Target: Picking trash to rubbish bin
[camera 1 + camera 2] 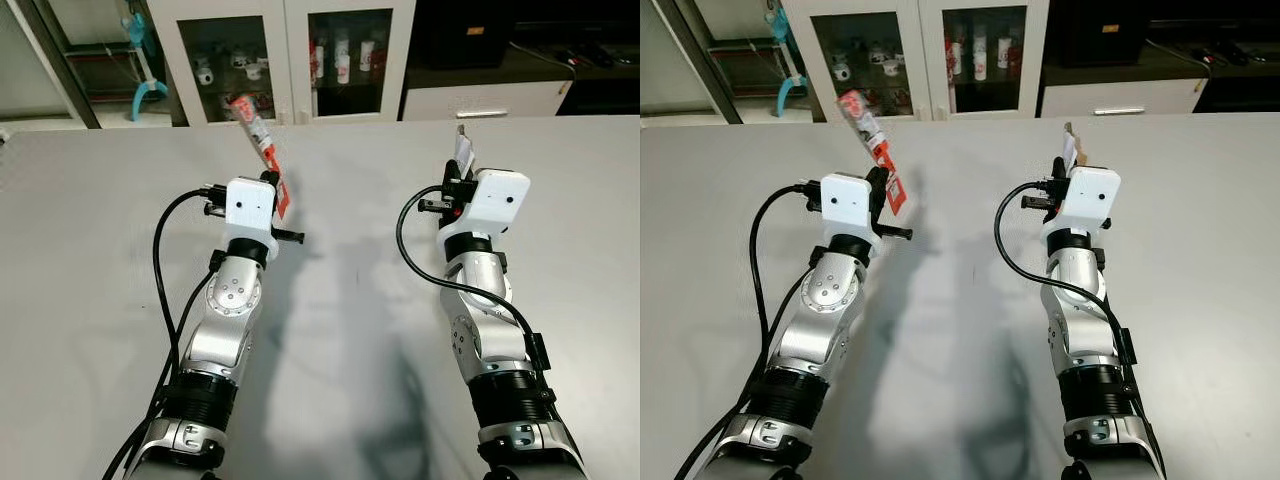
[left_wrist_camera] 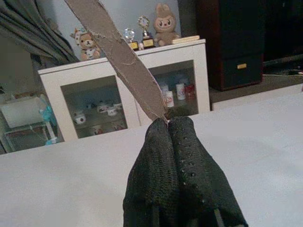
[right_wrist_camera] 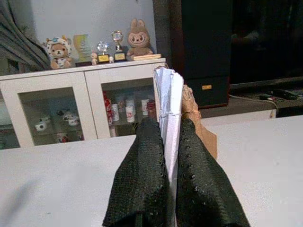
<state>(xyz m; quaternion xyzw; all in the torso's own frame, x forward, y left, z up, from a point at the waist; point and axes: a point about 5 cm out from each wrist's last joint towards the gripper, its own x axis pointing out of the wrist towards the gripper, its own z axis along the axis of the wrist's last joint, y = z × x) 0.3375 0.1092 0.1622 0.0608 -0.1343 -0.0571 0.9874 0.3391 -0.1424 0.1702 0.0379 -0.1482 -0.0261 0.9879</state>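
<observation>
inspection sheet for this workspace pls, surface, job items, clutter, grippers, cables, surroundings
surface: pale grey table, bare apart from the arms' shadows
job's things: red and white wrapper held up by the left gripper; folded white paper with brown card in the right gripper; rubbish bin nothing seen
clutter: nothing seen on the table
grippers: left gripper shut on the wrapper's end; right gripper shut on the folded paper, both raised above the table
cables: black cable loops beside the left arm, another beside the right arm
surroundings: white glass-door cabinet with small bottles and figures inside, plush toys and trophies on top; dark unit to its right
</observation>
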